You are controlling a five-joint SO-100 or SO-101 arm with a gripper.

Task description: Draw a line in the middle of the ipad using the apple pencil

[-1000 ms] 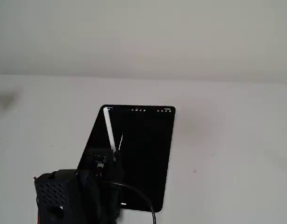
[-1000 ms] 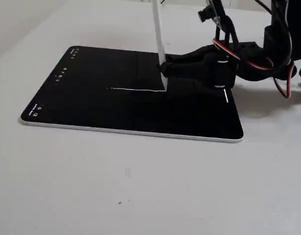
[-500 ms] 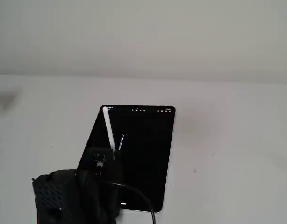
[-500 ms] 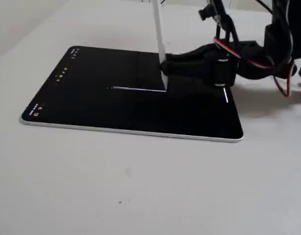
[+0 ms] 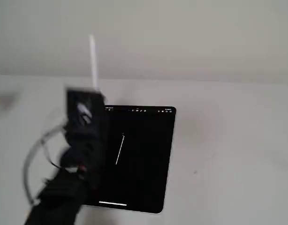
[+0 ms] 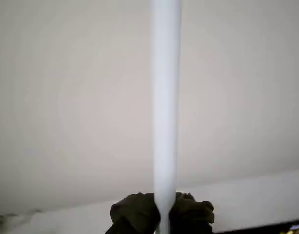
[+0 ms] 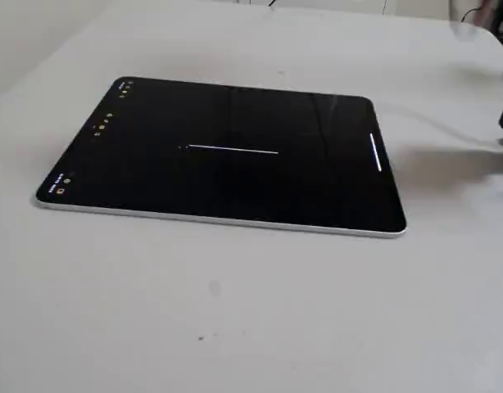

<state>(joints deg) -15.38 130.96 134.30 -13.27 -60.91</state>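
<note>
The black two-finger end effector point(image 6: 162, 217) is clenched on the slim white cylindrical apple pencil point(image 6: 165, 107), its dark fingertips point(image 6: 135, 212) pressing the shaft from both sides at the bottom of the wrist view. The pencil's long axis runs straight up that picture; in a fixed view the apple pencil point(image 5: 93, 61) stands nearly upright above the blurred black arm, raised clear of the screen, at the left of the large flat black ipad point(image 5: 139, 159). The ipad lies flat on the pale grey counter point(image 5: 228, 154), and a thin white line point(image 5: 119, 150) slants across the middle of its screen. In the other fixed view the ipad point(image 7: 227, 155) fills the middle, the line point(image 7: 233, 150) reads as level, and neither pencil nor end effector shows.
</note>
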